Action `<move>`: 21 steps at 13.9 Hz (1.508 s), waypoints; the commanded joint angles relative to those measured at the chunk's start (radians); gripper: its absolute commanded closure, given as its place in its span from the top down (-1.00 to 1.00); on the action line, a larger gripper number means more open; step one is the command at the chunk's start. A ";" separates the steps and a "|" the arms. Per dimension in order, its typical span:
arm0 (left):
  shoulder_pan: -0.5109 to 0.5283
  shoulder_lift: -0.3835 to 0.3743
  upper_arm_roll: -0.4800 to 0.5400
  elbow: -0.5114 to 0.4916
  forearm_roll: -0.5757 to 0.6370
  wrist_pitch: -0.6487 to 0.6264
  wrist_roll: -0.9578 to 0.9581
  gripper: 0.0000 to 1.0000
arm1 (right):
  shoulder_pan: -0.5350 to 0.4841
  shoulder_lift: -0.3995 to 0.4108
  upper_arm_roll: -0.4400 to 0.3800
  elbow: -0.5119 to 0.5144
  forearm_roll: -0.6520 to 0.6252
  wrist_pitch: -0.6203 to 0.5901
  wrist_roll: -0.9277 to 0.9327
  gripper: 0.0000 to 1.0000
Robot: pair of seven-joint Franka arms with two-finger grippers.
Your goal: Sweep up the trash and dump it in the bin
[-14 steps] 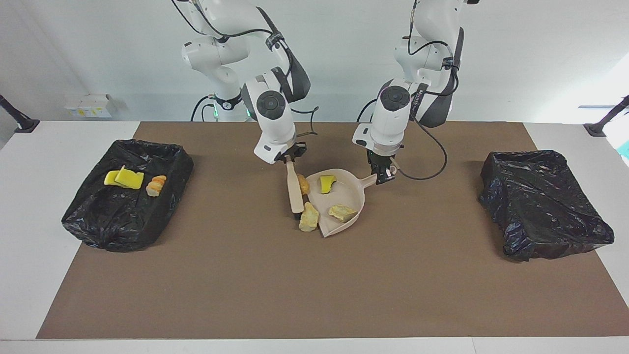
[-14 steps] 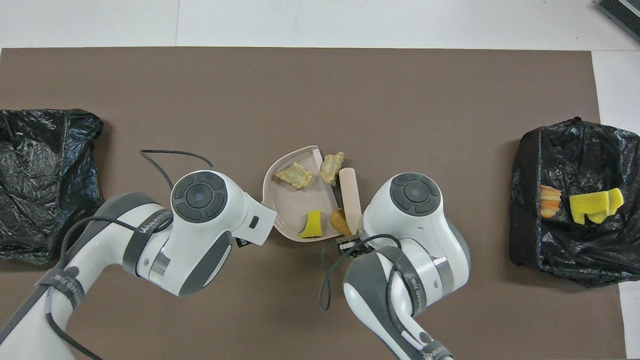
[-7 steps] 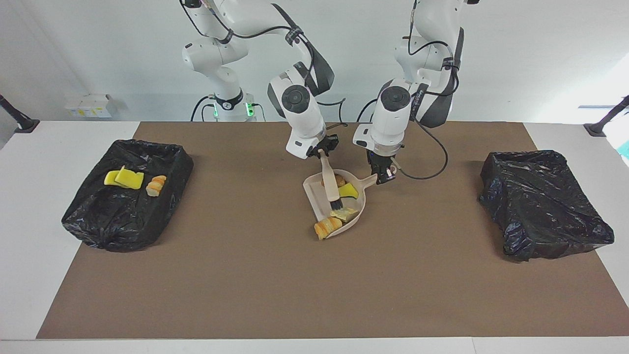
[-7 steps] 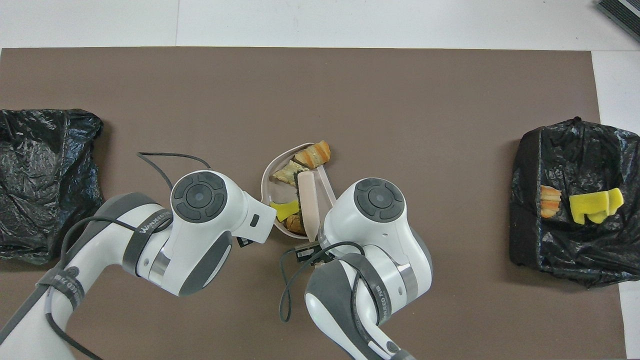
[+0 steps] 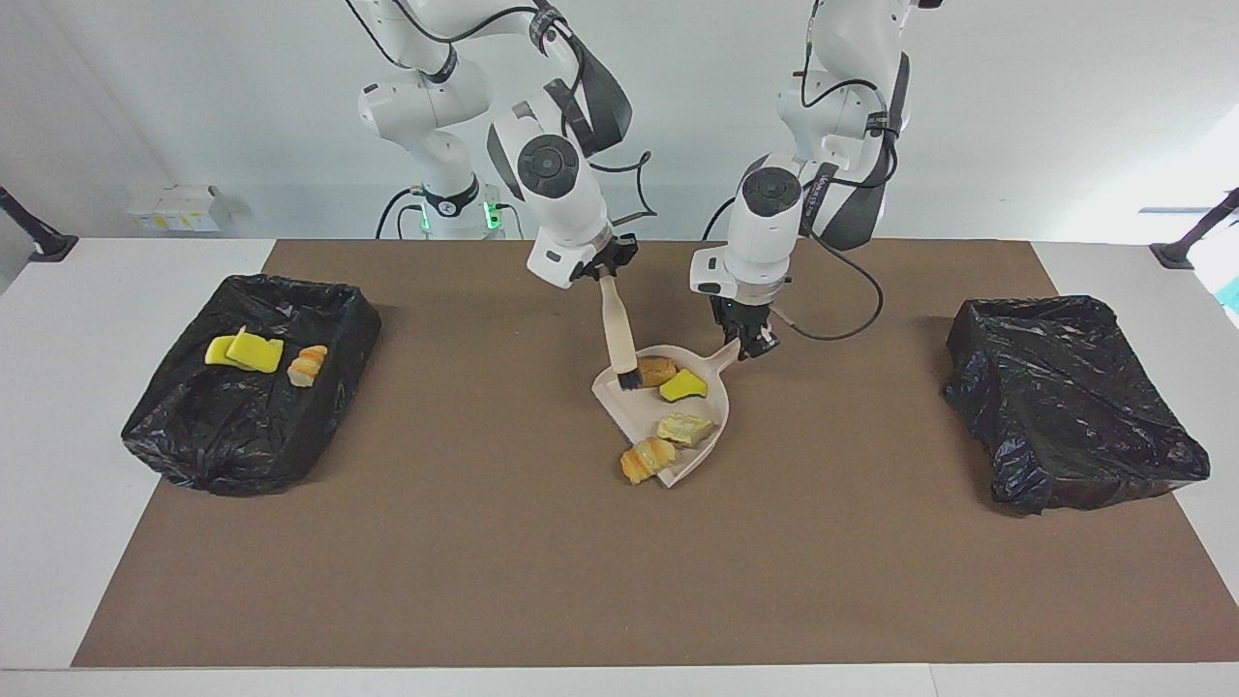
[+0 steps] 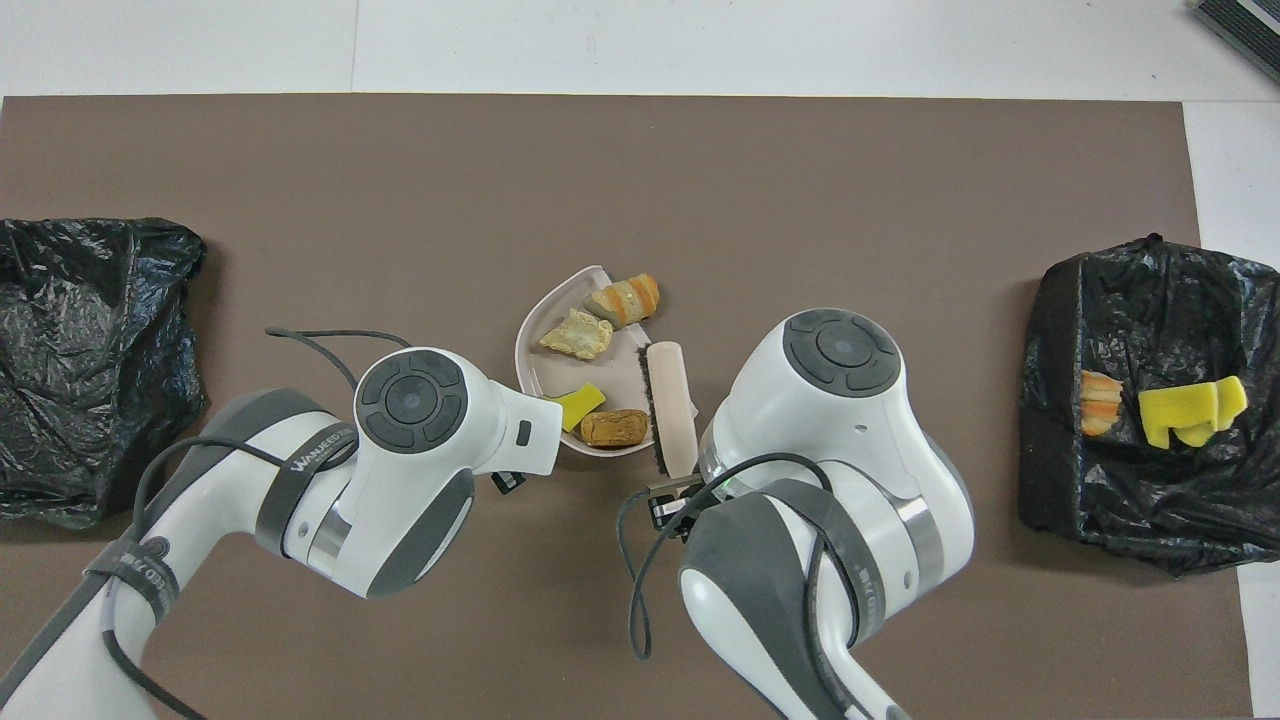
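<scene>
Brush and dustpan are meeting mid-counter, between two black bins.
Going across the facing view: a bin (image 5: 247,382) is holding three scraps (image 5: 254,352); the right tool (image 5: 605,267) is gripping the brush (image 5: 618,334) tight, bristles at the dustpan's (image 5: 629,405) edge; four trash pieces (image 5: 680,428) are lying in the pan; the left tool (image 5: 750,339) is clamping its handle; the second bin (image 5: 1070,397) is sitting at the left arm's end.
</scene>
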State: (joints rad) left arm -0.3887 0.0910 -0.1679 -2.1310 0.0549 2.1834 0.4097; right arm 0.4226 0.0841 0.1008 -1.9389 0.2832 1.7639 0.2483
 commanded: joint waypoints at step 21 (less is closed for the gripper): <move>0.042 -0.056 0.013 -0.012 -0.007 0.104 -0.020 -1.00 | -0.077 0.387 0.011 0.339 -0.234 0.043 -0.104 -1.00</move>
State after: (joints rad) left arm -0.3554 0.0661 -0.1528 -2.1271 0.0544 2.2823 0.3740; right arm 0.3504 0.4147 0.1067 -1.6850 0.0677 1.8238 0.1677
